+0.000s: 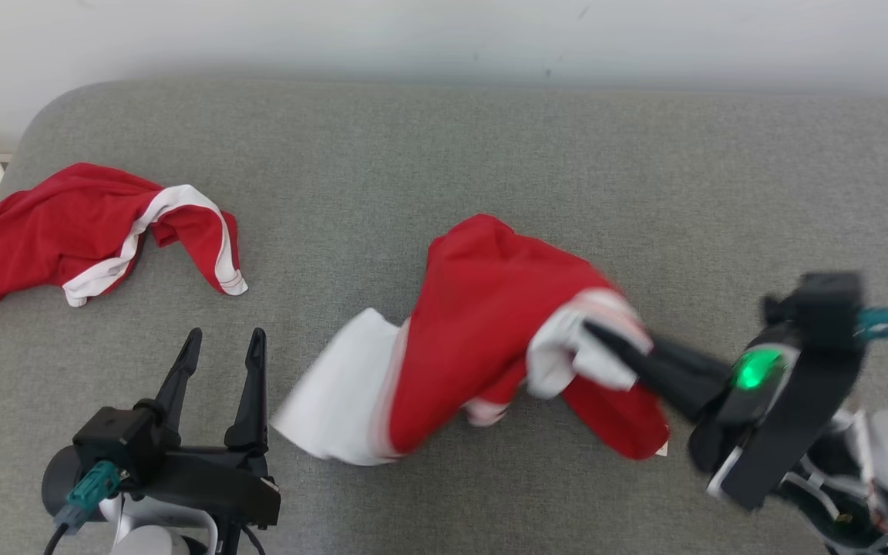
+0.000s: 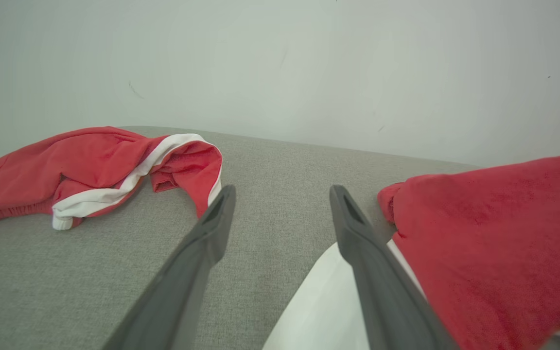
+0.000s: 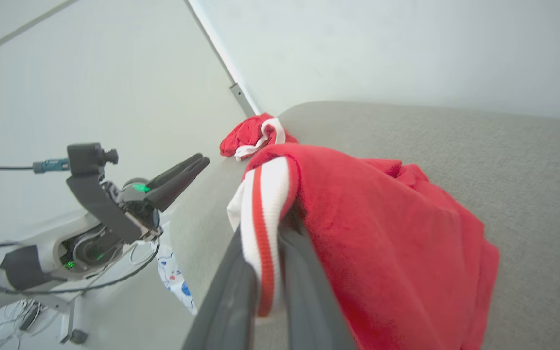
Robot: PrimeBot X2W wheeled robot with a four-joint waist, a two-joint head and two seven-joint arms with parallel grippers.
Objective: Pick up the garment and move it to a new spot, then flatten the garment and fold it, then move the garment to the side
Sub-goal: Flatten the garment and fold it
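Right gripper [image 1: 602,337] at four o'clock clamps the garment [image 1: 482,324]; left gripper [image 1: 226,335] at seven o'clock, spread wide, holding nothing.

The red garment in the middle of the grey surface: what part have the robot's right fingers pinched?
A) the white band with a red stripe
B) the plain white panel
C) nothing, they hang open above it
A: in the right wrist view the striped band sits clamped between the closed right fingers.
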